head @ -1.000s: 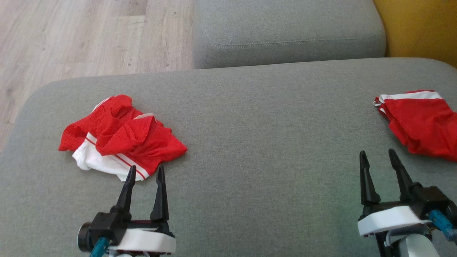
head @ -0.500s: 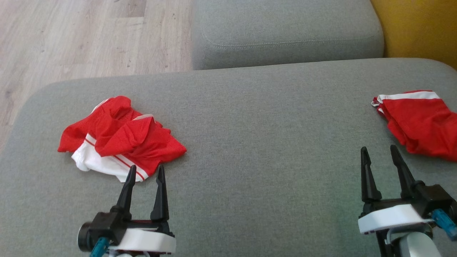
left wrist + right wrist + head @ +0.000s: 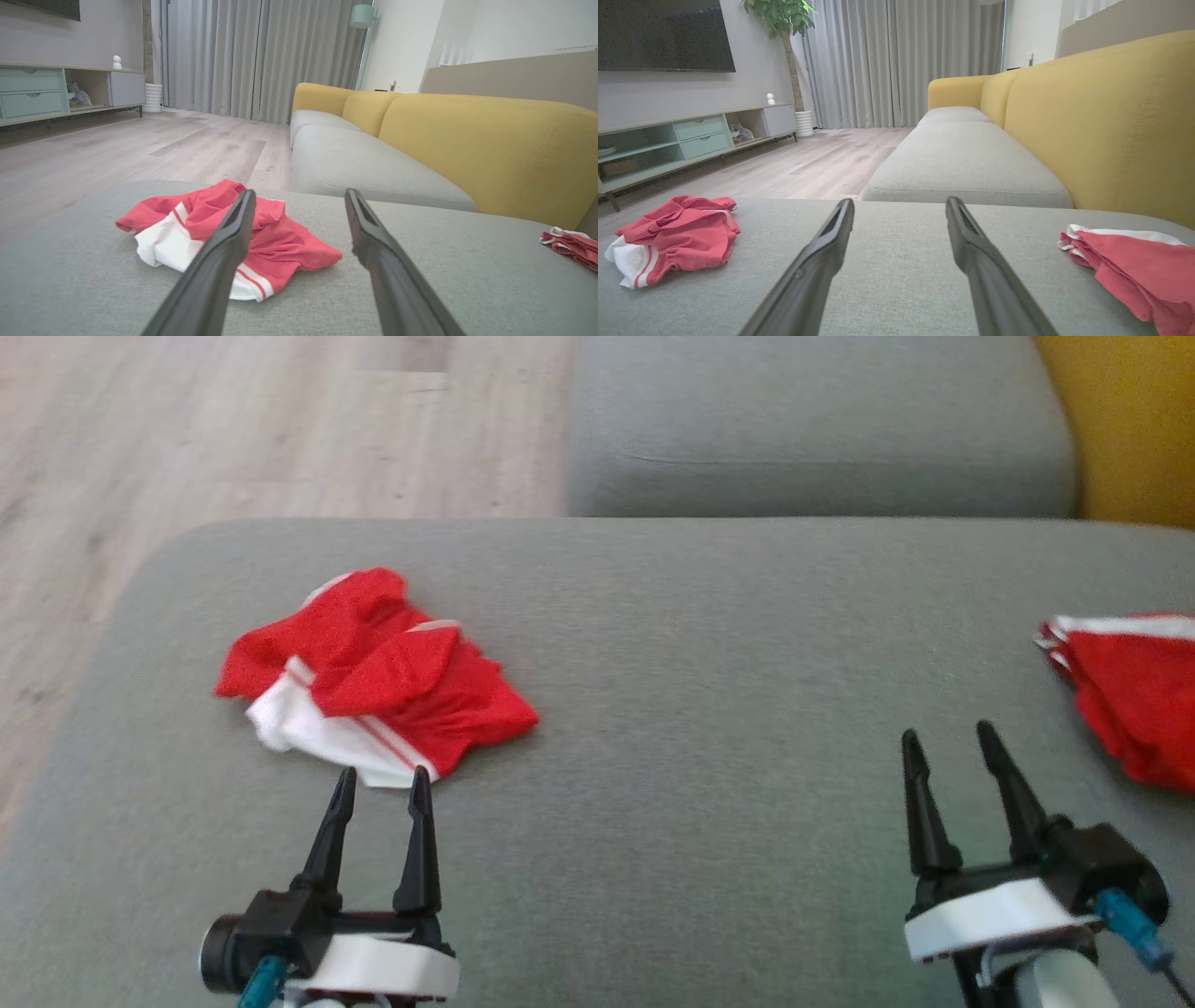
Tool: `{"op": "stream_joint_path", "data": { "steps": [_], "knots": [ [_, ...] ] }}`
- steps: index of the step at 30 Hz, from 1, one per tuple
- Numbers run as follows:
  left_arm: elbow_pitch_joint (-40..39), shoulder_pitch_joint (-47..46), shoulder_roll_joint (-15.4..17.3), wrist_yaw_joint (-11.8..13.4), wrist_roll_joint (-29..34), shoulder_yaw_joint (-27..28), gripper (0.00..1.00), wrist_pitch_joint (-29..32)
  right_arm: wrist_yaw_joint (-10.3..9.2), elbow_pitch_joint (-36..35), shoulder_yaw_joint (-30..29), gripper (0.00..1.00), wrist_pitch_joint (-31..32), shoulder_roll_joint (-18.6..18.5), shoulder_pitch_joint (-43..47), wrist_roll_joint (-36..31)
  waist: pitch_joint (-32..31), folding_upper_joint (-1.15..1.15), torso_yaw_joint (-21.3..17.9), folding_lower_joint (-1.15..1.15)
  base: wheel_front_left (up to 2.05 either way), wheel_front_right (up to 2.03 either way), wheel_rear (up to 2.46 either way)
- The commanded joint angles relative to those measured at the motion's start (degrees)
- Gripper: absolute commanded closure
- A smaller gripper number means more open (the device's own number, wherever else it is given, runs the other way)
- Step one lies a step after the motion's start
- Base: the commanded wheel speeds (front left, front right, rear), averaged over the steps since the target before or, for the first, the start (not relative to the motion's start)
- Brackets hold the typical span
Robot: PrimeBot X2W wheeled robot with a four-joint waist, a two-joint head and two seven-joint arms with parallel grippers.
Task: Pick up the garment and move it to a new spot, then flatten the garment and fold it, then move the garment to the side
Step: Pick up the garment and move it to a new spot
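Note:
A crumpled red and white garment (image 3: pixel 373 695) lies at the left of the grey cushion (image 3: pixel 700 709); it also appears as the garment (image 3: pixel 224 238) and the garment (image 3: pixel 672 238). My left gripper (image 3: pixel 380 786) stands open just in front of its near white hem, apart from it, nothing between the fingers; the left gripper (image 3: pixel 296 198) frames the garment's right part. My right gripper (image 3: pixel 945 742) is open over bare cushion at the lower right, and the right gripper (image 3: pixel 900 205) holds nothing.
A second red garment with a white band (image 3: pixel 1130 695) lies at the cushion's right edge, seen also as the second garment (image 3: pixel 1125 261). Wooden floor (image 3: pixel 233 429) lies beyond the cushion's left and far edges. Another grey seat cushion (image 3: pixel 812 429) and a yellow backrest (image 3: pixel 1130 429) stand behind.
The whole head picture has shifted right and turned slightly clockwise, so the camera moved. Both grippers stay open; the crumpled garment lies as before.

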Motion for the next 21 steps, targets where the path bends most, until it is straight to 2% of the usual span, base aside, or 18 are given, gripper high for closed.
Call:
{"op": "stream_joint_path", "data": {
  "steps": [1,2,13,21],
  "knots": [
    [-1.58,-2.03,0.04,0.30,0.58,2.68,0.00,-0.31,-0.05,-2.11,1.67,0.00,-0.60,-0.31,-0.49,-0.01,-0.72,0.00,2.94,0.00,0.00,0.00,0.00],
    [-1.58,-2.03,0.04,0.30,0.58,2.68,0.00,-0.31,-0.05,-2.11,1.67,0.00,-0.60,-0.31,-0.49,-0.01,-0.72,0.00,2.94,0.00,0.00,0.00,0.00],
    [-1.19,-1.26,0.04,-0.74,2.66,6.18,0.00,-0.31,-0.05,-1.36,5.34,0.00,-0.60,-0.31,0.69,1.78,-2.03,0.00,12.39,0.00,0.00,0.00,0.00],
    [-1.46,-0.89,0.04,-1.05,2.19,8.69,0.00,-0.31,-0.05,-0.93,9.01,0.00,-0.60,-0.31,0.85,2.97,-2.07,0.00,14.88,0.00,0.00,0.00,0.00]
  ]
}}
